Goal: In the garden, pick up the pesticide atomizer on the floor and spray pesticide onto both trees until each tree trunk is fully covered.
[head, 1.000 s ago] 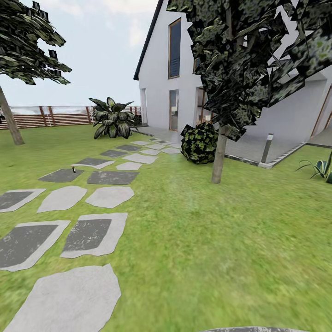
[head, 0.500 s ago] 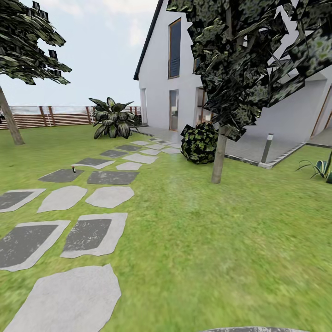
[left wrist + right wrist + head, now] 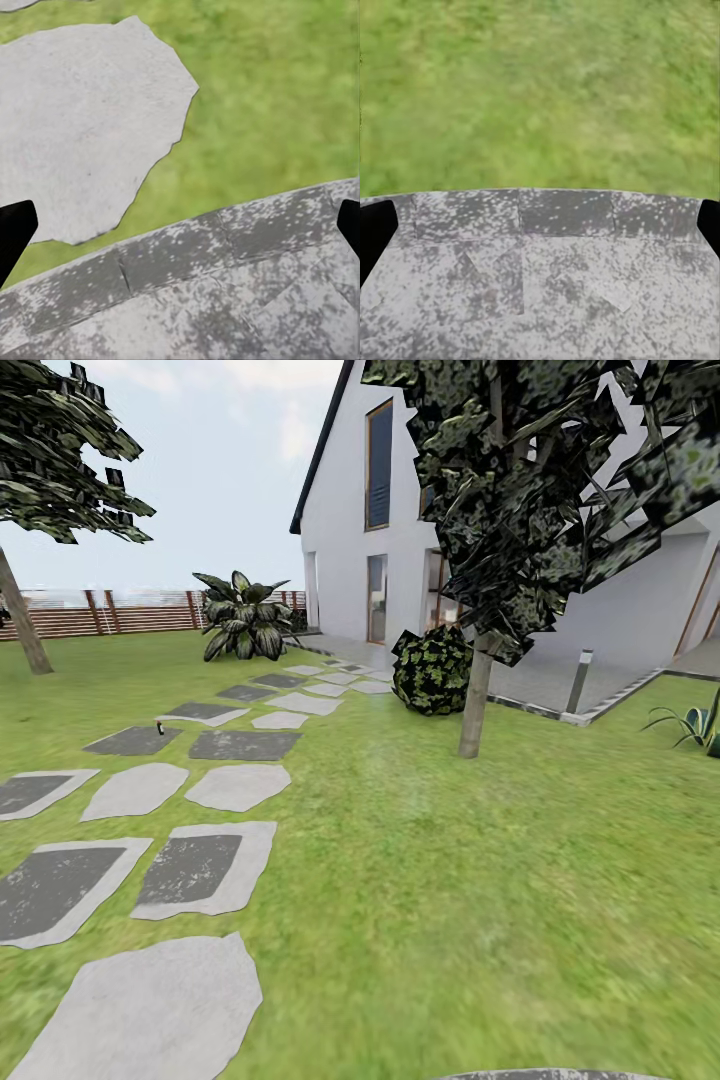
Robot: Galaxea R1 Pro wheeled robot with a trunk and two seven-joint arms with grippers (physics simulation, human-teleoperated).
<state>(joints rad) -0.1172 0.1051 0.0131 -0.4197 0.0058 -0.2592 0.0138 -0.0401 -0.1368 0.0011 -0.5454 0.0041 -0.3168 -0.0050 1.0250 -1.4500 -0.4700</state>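
Note:
The pesticide atomizer (image 3: 159,728) is a tiny black bottle standing on a dark paving stone (image 3: 133,740), far ahead at the left. One tree trunk (image 3: 475,696) rises from the grass ahead at the right, under dark jagged foliage (image 3: 530,490). The other tree trunk (image 3: 22,622) leans at the far left by the fence. My left gripper (image 3: 180,229) hangs open over a speckled grey rim and a pale stone (image 3: 82,127). Its black fingertips (image 3: 15,232) sit wide apart. My right gripper (image 3: 540,232) is open too, over grass, with nothing between its fingertips (image 3: 373,234).
Stepping stones (image 3: 205,868) run from the near left toward the white house (image 3: 400,510). A round bush (image 3: 432,670) sits beside the right trunk, and a broad-leaved plant (image 3: 242,618) stands by the slat fence (image 3: 110,613). A short post (image 3: 579,680) stands on the patio edge.

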